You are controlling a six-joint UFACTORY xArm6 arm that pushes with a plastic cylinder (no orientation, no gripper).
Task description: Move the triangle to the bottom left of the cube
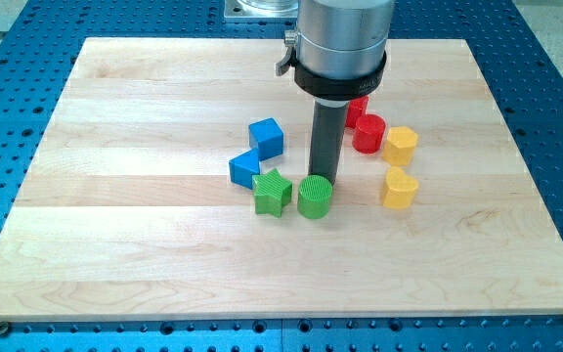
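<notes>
The blue triangle (244,168) lies on the wooden board, just below and left of the blue cube (267,138), close to it or touching it. A green star (273,192) touches the triangle's lower right side. My tip (321,177) is at the top edge of the green cylinder (315,198), to the right of the triangle and the star. The rod hangs straight down from the arm's grey body (342,39).
A red cylinder (368,133) and a partly hidden red block (358,106) sit right of the rod. A yellow hexagon-like block (401,144) and a yellow heart-like block (399,188) lie further right. The board (115,244) lies on a blue perforated table.
</notes>
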